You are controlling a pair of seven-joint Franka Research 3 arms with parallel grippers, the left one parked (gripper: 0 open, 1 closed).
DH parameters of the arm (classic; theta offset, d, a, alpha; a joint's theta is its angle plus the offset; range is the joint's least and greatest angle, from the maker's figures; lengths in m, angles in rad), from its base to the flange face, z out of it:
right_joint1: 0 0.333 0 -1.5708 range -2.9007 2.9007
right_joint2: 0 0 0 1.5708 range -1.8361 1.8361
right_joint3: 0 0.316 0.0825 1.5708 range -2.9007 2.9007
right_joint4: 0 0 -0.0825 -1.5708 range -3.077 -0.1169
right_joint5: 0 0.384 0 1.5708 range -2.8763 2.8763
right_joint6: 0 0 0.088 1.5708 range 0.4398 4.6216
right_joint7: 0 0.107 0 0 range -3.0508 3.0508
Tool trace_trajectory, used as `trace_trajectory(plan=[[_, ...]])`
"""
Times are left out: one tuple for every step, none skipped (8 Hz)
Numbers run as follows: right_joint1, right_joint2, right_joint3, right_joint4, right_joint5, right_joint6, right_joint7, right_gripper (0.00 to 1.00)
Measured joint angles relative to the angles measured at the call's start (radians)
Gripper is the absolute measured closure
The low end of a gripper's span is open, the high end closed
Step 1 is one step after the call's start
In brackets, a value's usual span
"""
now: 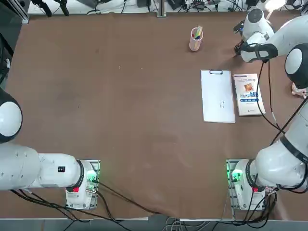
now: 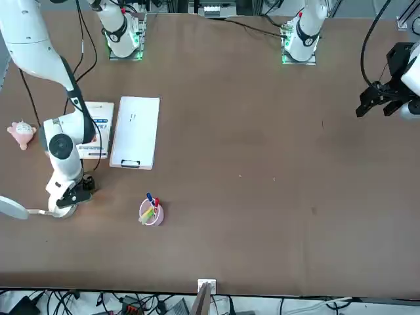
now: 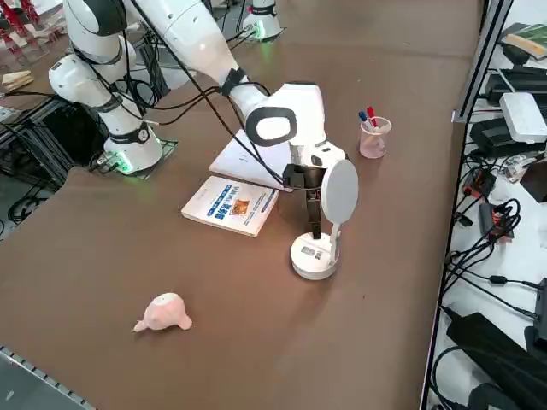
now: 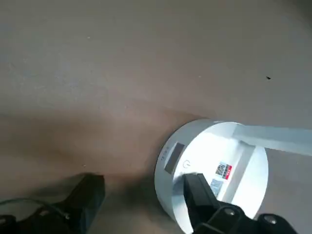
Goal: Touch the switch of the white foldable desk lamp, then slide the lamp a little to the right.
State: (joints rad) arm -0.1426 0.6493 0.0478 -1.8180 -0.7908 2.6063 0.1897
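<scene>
One finger [image 4: 202,195] of the wide-open right gripper [image 4: 141,200] hangs over the lamp [image 3: 314,248] base beside its switch [image 4: 186,164]; the other stands off the base, over bare table. In the side view, the lamp sits centre frame, directly beneath the gripper.

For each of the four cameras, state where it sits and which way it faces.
Top: overhead, looking down; both arm bases at the bottom edge.
Front: across the table, facing the robot; right gripper over the lamp.
Right side: raised, looking diagonally; the working arm bends over the lamp.
Wrist: on the right arm, fingers open, one over the base.
Shared: pink pen cup, top and front.
</scene>
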Motion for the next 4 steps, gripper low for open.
trace_trajectory(plan=[[0.000,0.000,0.000,0.000,0.000,0.000,0.000,0.01],[-0.001,0.000,0.000,0.000,0.000,0.000,0.000,0.01],[-0.002,0.000,0.000,0.000,0.000,0.001,0.000,0.01],[-0.003,0.000,0.000,0.000,-0.003,0.002,0.000,0.01]])
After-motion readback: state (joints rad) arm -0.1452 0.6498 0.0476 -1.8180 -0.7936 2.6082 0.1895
